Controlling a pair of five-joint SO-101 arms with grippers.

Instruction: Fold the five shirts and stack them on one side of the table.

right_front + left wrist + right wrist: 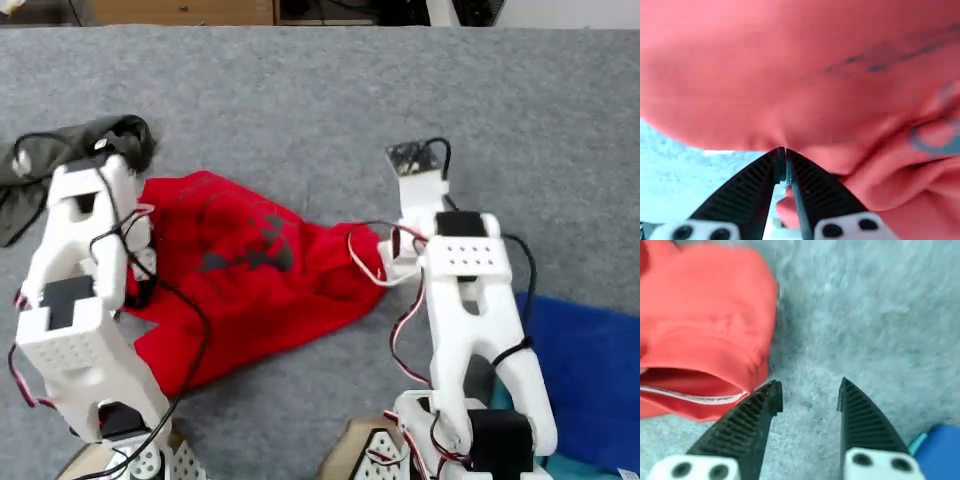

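A crumpled red shirt (240,270) with a dark print lies left of the table's middle. My left gripper (785,151) is shut on a fold of the red shirt (805,75) at its left edge, the cloth bunched right at the fingertips. My right gripper (810,387) hangs open just above the grey table, beside the red shirt's (705,335) right hem, with nothing between its fingers. A black shirt (60,160) lies heaped at the far left. A blue shirt (590,370) rests at the front right.
The grey felt table (330,100) stretches bare across the back and right. A teal cloth (580,468) peeks out under the blue shirt. The arm bases stand at the front edge. Wires loop from both arms over the red shirt.
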